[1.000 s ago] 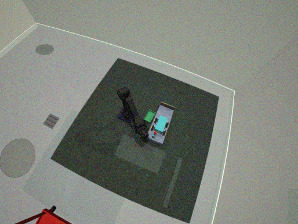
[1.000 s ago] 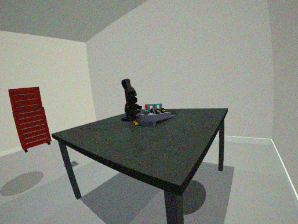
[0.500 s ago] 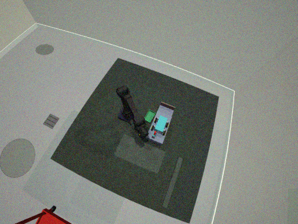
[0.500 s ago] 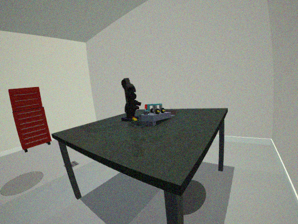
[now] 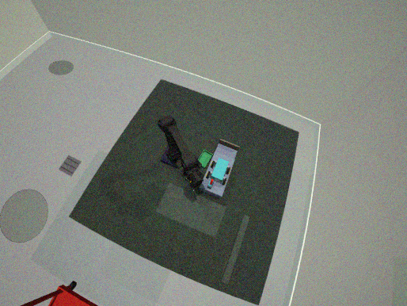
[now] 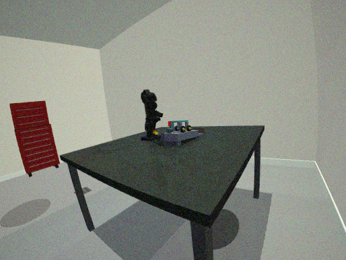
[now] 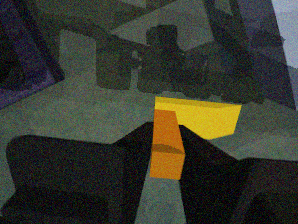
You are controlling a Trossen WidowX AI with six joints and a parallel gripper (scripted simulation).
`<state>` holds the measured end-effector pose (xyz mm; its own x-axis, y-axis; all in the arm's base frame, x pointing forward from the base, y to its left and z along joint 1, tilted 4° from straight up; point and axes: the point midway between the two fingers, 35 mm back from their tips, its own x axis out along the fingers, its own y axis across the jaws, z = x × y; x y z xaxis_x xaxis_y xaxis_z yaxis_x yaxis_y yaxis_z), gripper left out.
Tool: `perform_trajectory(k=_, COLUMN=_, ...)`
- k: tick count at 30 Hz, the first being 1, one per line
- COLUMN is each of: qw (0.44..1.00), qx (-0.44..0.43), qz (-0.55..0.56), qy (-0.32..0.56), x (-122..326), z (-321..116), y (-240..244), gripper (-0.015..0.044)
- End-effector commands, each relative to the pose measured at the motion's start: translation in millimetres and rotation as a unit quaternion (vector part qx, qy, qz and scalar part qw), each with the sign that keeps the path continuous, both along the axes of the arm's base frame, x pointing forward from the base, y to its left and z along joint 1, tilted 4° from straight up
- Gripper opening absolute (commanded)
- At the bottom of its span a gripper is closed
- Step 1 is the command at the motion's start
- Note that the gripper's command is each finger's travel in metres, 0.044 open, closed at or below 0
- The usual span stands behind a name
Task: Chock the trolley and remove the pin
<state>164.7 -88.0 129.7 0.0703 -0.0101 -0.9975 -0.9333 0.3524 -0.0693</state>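
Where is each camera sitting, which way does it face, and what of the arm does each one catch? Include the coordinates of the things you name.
Top: high overhead, tilted; looks down on the table (image 5: pixel 253 139) (image 6: pixel 161 168), trolley (image 5: pixel 220 169) and green tray (image 5: pixel 205 158); shows the whole arm.
Exterior: off a table corner, looking across it at the ramp (image 5: pixel 227 152) (image 6: pixel 183 136); shows the arm upright.
Wrist: on the arm, facing past its fingers; shows both, closed on the chock's orange handle (image 7: pixel 167 162).
Shared: top and exterior both show arm, ramp and trolley (image 6: pixel 179 123).

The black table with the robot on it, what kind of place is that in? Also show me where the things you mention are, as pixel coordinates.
Maybe a workshop or robot lab: a black robot arm (image 5: pixel 176 148) (image 6: pixel 150 112) stands on the table, and a tall red drawer cabinet (image 6: pixel 35 138) is nearby.
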Motion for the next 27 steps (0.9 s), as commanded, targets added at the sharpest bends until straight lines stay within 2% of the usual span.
perform_trajectory(k=1, qw=1.0, qx=-0.002, qz=0.002, qy=-0.009, x=0.7, z=14.9, y=-0.1, gripper=0.0)
perform_trajectory(k=19, qw=1.0, qx=-0.002, qz=0.002, qy=-0.009, x=2.8, z=67.7, y=-0.6, gripper=0.0)
perform_trajectory(k=27, qw=1.0, qx=-0.001, qz=-0.009, qy=-0.01, x=3.0, z=69.4, y=-0.6, gripper=0.0)
